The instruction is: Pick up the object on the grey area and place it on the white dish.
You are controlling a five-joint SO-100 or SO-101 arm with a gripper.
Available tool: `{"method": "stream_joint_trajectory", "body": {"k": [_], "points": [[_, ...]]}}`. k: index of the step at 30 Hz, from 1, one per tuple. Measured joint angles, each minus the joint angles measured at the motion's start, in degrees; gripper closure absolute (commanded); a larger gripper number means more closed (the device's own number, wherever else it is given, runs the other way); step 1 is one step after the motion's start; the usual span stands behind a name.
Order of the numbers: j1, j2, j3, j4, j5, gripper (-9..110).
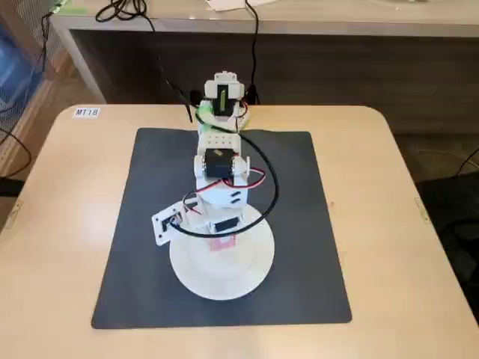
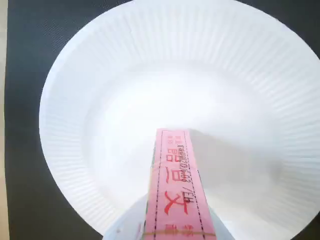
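The pink box (image 2: 177,185) with red print is held between my gripper's fingers, directly above the white dish (image 2: 100,90). In the fixed view the gripper (image 1: 222,241) hangs over the dish (image 1: 224,273), and a bit of the pink box (image 1: 223,243) shows below the wrist. The dish lies on the near middle of the dark grey mat (image 1: 292,224). The white fingertips (image 2: 125,225) show at the bottom edge of the wrist view, pressed against the box's sides. I cannot tell whether the box touches the dish.
The arm's base (image 1: 222,97) stands at the mat's far edge. The mat lies on a light wooden table (image 1: 389,247) with a label (image 1: 86,112) at its far left corner. Cables (image 1: 262,172) loop beside the arm.
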Motion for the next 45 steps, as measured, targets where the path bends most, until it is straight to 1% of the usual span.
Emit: {"method": "stream_joint_trajectory", "body": {"k": [9,28,35,45], "points": [[0.0,-0.4,-0.3,0.0,-0.1,92],[0.0,-0.4,-0.3,0.3,1.0,69],[0.0,1.1,0.7,0.3,2.2,65],[0.2,10.9,9.3,0.3,5.2,61]]}}
